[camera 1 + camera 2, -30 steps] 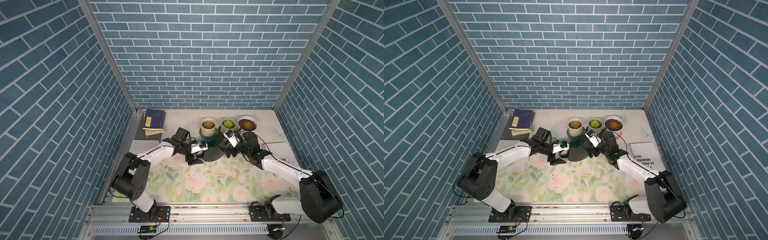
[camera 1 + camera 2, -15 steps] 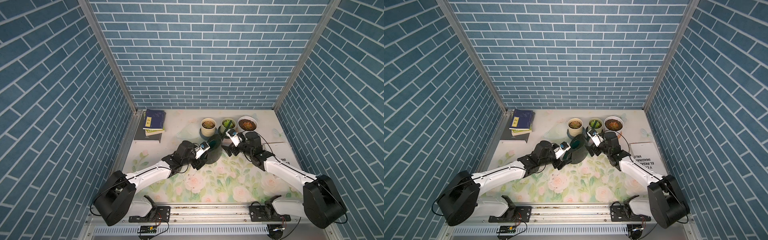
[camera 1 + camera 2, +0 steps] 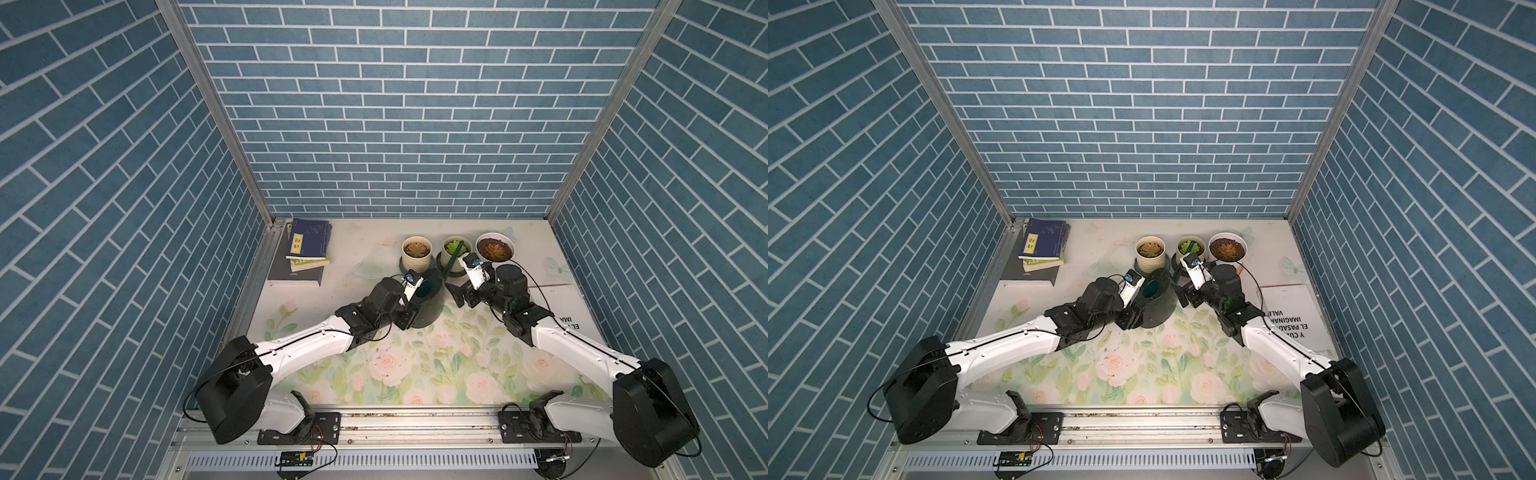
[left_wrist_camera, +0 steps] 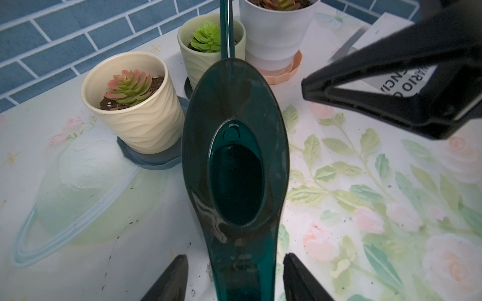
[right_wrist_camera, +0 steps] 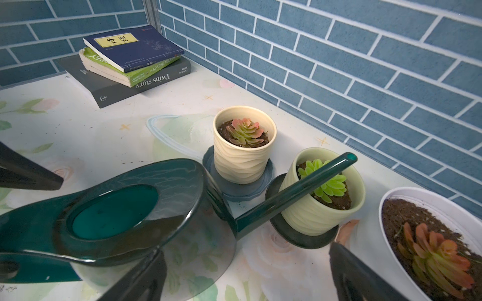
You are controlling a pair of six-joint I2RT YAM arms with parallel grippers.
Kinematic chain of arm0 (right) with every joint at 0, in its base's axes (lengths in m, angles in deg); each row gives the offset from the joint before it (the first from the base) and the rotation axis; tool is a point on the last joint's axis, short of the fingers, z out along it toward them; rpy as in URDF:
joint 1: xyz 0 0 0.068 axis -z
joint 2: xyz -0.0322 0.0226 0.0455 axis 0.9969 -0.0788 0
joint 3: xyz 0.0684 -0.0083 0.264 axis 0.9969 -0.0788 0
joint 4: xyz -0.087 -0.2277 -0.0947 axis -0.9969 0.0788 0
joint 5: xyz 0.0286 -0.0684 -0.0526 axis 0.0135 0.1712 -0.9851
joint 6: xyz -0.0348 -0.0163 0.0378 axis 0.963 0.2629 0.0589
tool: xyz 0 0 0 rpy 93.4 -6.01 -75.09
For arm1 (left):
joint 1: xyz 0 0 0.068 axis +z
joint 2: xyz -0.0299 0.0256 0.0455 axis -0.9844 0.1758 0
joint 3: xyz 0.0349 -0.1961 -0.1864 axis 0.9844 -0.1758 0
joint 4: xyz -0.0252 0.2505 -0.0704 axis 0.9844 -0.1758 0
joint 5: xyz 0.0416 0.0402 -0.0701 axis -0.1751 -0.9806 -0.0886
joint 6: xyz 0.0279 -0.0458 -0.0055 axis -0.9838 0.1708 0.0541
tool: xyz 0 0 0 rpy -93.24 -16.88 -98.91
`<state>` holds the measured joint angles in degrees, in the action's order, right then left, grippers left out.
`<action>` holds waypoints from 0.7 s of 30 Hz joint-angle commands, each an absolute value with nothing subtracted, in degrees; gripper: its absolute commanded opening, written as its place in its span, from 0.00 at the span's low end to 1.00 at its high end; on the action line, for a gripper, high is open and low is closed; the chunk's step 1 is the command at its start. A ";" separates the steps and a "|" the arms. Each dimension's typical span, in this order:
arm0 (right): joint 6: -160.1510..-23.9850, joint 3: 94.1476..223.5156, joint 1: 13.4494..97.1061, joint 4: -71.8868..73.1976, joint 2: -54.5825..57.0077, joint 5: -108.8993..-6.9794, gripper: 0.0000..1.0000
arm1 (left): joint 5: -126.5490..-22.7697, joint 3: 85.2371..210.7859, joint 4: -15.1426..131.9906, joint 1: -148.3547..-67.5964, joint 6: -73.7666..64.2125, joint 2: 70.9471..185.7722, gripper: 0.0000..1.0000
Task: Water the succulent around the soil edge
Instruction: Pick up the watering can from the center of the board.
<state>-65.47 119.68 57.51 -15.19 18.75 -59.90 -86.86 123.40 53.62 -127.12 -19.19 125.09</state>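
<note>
A dark green see-through watering can (image 3: pixel 428 301) stands on the flowered mat, and its long spout (image 5: pixel 300 192) reaches over the bright green succulent (image 5: pixel 326 182) in a pale green pot (image 3: pixel 455 249). My left gripper (image 4: pixel 234 256) straddles the can's handle. Its jaws are open, with a gap showing on each side. My right gripper (image 5: pixel 245 251) stands wide open by the can's spout side, in front of the pale green pot, holding nothing. A pink-green succulent (image 5: pixel 243 131) grows in a cream pot, and a red one (image 5: pixel 438 255) in a white pot.
The three pots stand in a row at the back on saucers. A stack of books (image 3: pixel 307 249) lies in the back left corner. A white printed book (image 3: pixel 1287 311) lies at the right edge, behind the right arm.
My left arm has swung in and stretched towards the can, bringing its jaws round the handle, and the jaws have narrowed. The right gripper has hardly moved.
</note>
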 commanded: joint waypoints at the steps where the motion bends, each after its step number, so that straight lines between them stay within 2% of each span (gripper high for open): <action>1: -66.95 118.66 57.43 -16.00 20.28 -61.19 0.99 | -87.50 124.65 47.18 -127.47 -20.13 125.65 0.62; 6: -66.95 118.38 57.44 -16.07 20.47 -61.24 0.99 | -88.07 123.59 48.00 -127.43 -19.77 125.54 0.61; 13: -67.04 118.31 57.44 -15.98 20.56 -61.24 0.99 | -86.43 121.14 52.61 -127.43 -18.57 127.35 0.54; 21: -67.04 118.37 57.43 -15.71 20.64 -61.17 0.99 | -86.92 122.47 50.86 -127.43 -18.77 127.31 0.21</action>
